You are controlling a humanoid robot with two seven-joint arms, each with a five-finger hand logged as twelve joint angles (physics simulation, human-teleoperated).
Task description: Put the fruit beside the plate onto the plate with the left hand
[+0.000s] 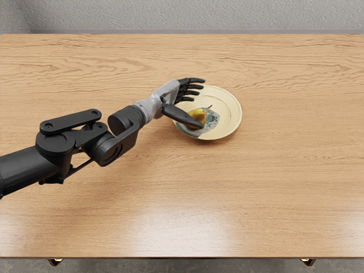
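The left hand [181,98] is open. Its fingers [192,86] are stretched out flat and a little apart, and they reach over the near edge of the plate. They do not curl around anything. The thumb [183,115] sticks out lower down, and its tip is right by the pear [200,115]. I cannot tell if the thumb touches the pear or is just beside it.

The pear is small and yellow-brown with a thin stalk. It sits on the plate [230,105], on the side nearest the hand and not in the middle. The plate is pale yellow, with a blue-green picture on it under the pear. It lies on the wooden table [256,182]. The left arm [85,142] comes in from the left, low over the table. The right arm cannot be seen.

I think the job is almost done. The fruit looks put down, and the hand looks like it is letting go. The next move should be to lift the hand up and pull it away to the left. It needs to go slowly and keep the thumb clear, because a bump could roll the pear off the plate.
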